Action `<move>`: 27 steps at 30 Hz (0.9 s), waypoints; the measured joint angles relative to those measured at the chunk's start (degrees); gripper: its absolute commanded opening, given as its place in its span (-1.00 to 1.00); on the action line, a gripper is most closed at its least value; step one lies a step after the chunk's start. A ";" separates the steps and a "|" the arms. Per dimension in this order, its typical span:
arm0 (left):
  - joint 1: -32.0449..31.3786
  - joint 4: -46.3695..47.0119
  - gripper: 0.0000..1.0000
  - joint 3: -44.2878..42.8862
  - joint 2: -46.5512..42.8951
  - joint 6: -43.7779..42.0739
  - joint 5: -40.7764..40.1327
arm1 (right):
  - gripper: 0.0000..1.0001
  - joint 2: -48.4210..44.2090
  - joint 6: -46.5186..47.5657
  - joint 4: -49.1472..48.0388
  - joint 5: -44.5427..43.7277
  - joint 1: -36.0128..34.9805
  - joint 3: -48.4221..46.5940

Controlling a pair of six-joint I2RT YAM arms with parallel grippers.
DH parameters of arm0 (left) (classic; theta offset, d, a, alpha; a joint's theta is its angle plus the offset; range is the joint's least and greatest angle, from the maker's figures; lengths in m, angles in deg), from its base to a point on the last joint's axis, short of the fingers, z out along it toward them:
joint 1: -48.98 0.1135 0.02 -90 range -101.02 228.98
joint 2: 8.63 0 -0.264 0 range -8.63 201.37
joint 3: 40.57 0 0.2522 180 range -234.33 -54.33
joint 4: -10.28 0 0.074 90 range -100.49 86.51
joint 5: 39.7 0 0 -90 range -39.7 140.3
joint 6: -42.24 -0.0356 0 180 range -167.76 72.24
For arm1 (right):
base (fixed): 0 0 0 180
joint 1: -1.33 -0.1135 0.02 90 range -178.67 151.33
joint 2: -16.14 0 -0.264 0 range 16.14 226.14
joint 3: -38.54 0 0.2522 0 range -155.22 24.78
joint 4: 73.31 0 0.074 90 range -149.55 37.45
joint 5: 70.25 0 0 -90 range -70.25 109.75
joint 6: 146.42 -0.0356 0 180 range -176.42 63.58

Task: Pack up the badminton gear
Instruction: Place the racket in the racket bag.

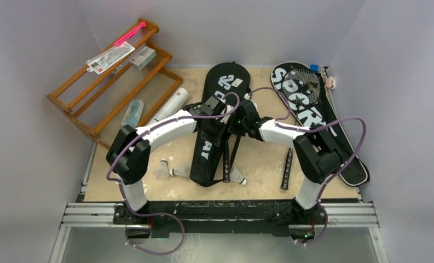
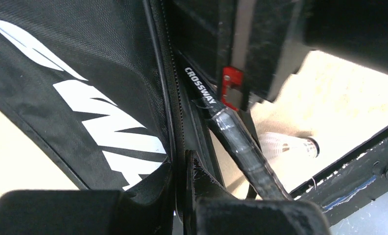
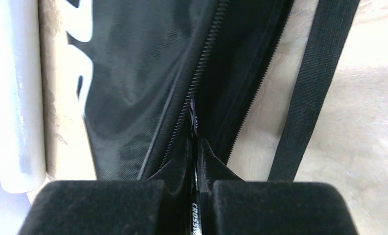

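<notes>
The racket [image 2: 231, 129] lay with its shaft running into the unzipped side of the black bag [image 1: 226, 82] at the middle of the table [image 1: 264, 159], its handle pointing toward the arms. The right gripper [image 3: 194, 147] was clamped on the shaft, and the left gripper [image 2: 186, 161] pinched the bag's zipper edge.

Head of racket [image 2: 240, 142] hidden inside bag [image 1: 203, 164]; tube [image 3: 13, 98] cut off by frame edge; shuttlecock [image 2: 289, 146] blurred, partly behind handle.
</notes>
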 measured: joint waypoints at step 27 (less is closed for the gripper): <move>0.13 5.75 -0.32 8.35 -8.20 7.82 -6.82 | -0.13 -14.49 5.42 -12.31 6.34 0.44 13.79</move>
